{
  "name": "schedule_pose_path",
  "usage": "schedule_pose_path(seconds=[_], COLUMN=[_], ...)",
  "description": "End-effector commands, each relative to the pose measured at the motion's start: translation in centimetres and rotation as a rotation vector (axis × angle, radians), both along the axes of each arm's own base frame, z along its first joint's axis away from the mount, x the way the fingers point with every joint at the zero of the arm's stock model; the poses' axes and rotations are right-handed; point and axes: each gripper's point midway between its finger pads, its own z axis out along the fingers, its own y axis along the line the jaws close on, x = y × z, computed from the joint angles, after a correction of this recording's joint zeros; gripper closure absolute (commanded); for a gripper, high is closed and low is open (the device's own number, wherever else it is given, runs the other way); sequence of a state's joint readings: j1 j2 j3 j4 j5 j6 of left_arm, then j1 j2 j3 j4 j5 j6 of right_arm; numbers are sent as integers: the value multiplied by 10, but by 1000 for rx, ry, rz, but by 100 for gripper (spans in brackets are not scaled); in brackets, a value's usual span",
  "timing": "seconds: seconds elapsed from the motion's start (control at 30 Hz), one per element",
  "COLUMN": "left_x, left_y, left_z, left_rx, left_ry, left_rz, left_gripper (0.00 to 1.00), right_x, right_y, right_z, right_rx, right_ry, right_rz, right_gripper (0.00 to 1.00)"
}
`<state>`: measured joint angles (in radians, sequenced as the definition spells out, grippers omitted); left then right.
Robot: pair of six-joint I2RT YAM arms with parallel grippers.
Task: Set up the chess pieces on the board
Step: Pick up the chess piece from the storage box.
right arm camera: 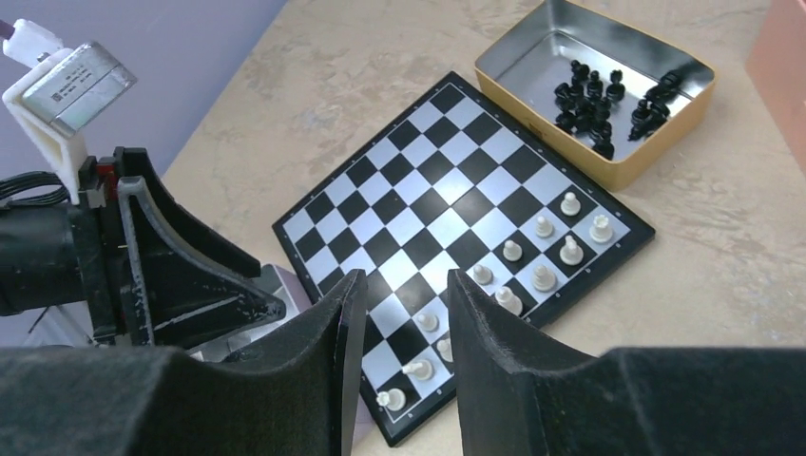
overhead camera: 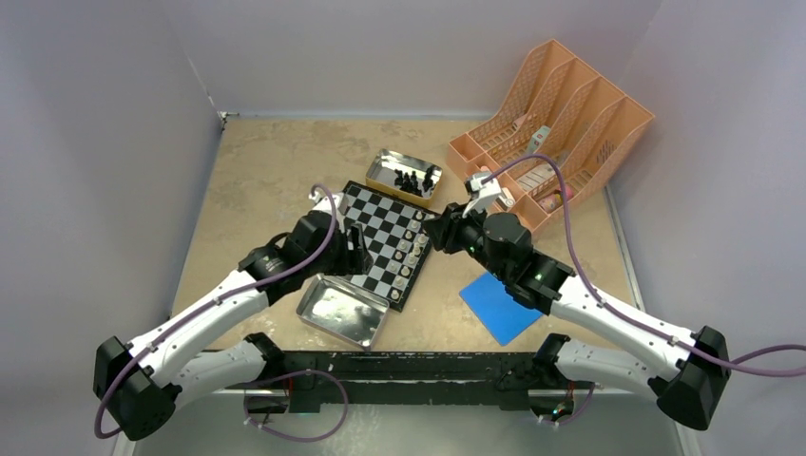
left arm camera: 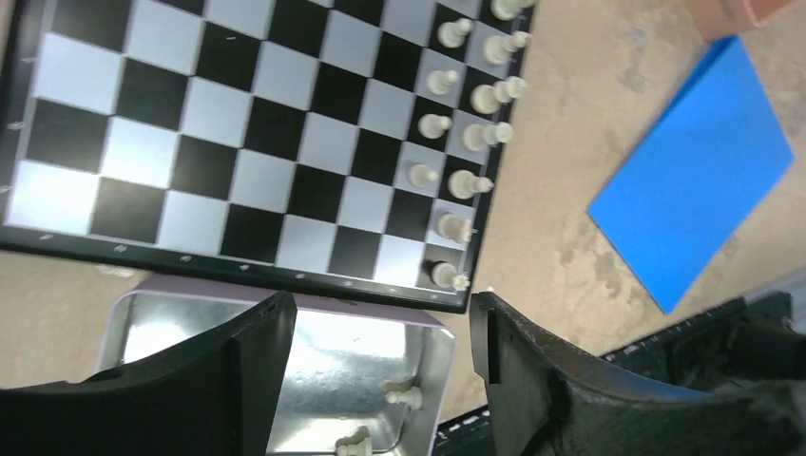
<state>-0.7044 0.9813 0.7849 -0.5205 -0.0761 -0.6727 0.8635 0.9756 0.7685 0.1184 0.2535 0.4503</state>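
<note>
Beneath left claw (left arm camera: 382, 328): two white pieces (left arm camera: 403, 392).

Top external: fixed high behind the arm bases, tilted down, takes in the whole table. Board (overhead camera: 380, 237) near centre, orange rack (overhead camera: 570, 104) at 2 o'clock.

Left wrist: close, looking steeply down past its own fingers (left arm camera: 238, 380). Board fills the upper left, silver tin (left arm camera: 333, 351) at 6 o'clock, blue square (left arm camera: 694, 180) at 3 o'clock.

Right wrist: low, oblique, slightly further back, facing across the board toward the gold tin (right arm camera: 608, 176) at 1 o'clock. Left gripper (right arm camera: 252, 285) shows at 9 o'clock.

All three views share the board and the cream pieces (left arm camera: 463, 183).
</note>
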Motion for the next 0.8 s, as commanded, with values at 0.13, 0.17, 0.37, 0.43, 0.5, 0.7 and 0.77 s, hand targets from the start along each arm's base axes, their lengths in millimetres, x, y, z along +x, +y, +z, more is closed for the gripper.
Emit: schedule_pose_path(seconds=[0.13,0.17,0.37,0.43,0.5,0.7,0.77], left_x=[9,7,-28,-39,-47,-105,-118], left_y=[36,38,70,75,76,77,79], left_z=[37,39,35,36,32,-3,-10], left_rx=[-77,-91,40,55,46,-37,-58], left_ry=[-37,-3,299,356,388,673,740], left_rz=[323,366,662,704,715,867,926], left_gripper=[37,38,44,44,45,54,55], right_x=[-5,-7,-36,-46,-52,-60,-64], right_y=[38,44,73,76,76,70,70], right_z=[36,38,33,32,27,12,13], right_rx=[124,125,94,71,35,-6,0], right_ry=[-34,-20,95,102,103,102,101], right_rz=[148,177,388,437,454,470,488], right_gripper=[63,64,65,65,64,64,64])
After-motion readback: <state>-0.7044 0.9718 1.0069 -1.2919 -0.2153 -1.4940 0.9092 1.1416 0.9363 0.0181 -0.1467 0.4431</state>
